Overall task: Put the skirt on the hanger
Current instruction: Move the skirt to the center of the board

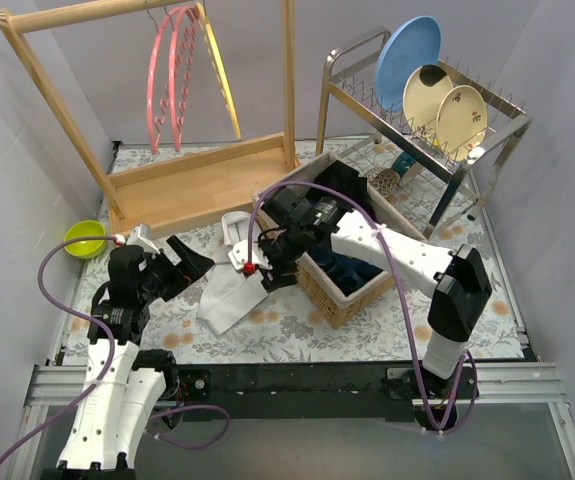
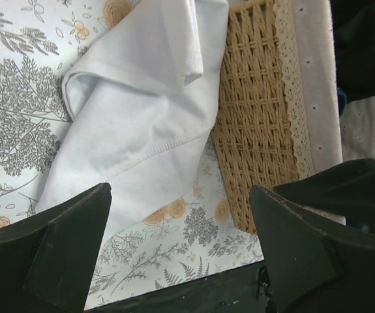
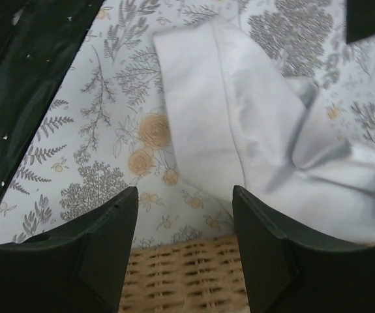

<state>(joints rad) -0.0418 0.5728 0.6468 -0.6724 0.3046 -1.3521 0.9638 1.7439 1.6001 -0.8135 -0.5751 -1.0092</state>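
The white skirt lies crumpled on the flowered tablecloth, its right edge against the wicker basket. In the left wrist view the skirt fills the upper left, beyond my open fingers. Pink hangers and a yellow one hang from the wooden rack at the back left. My left gripper stands open just left of the skirt with nothing in it. My right gripper hovers open over the skirt's right edge, above the basket's rim. The skirt lies loose beneath it.
The basket holds dark clothes. A green bowl sits at the left edge of the table. A metal dish rack with plates stands at the back right. The black table edge runs along the front.
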